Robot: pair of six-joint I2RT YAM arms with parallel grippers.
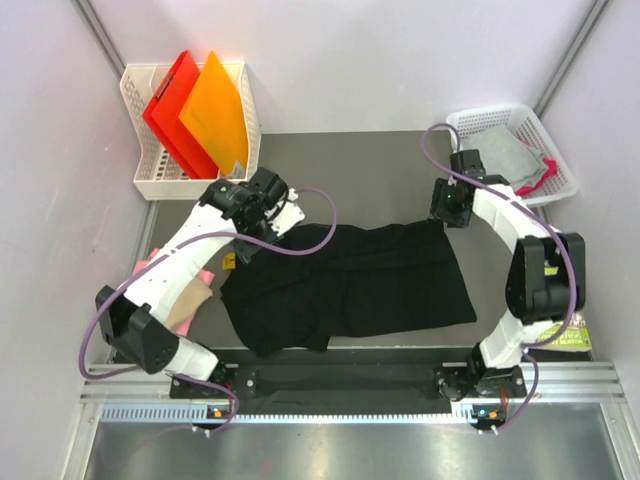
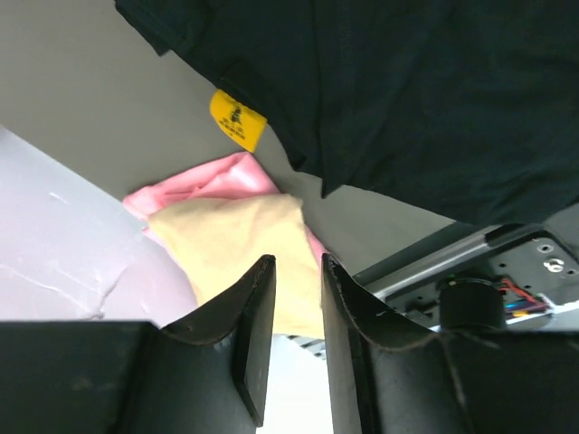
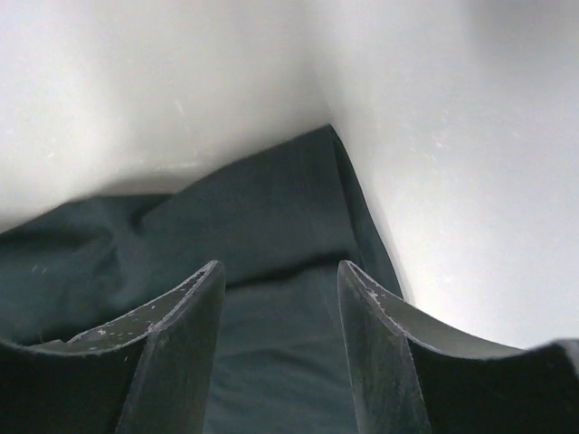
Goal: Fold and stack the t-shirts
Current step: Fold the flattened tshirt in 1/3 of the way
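Black t-shirt [image 1: 350,285] lies spread and rumpled mid-surface [image 1: 370,165], with a yellow tag [image 2: 238,118] near its left edge. Left gripper [image 2: 297,268] is by the shirt's far-left corner, jaws slightly parted, nothing between them. Right gripper [image 3: 280,271] hangs over the far-right corner, released, with cloth below it. Tan t-shirt [image 2: 231,244] lies on pink t-shirt [image 2: 213,181] at the surface's left edge, just beside the black one.

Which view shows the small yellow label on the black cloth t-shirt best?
Left wrist: the small yellow label is close and sharp on the black cloth t-shirt. Top external shows a mere speck; right wrist only dark cloth.
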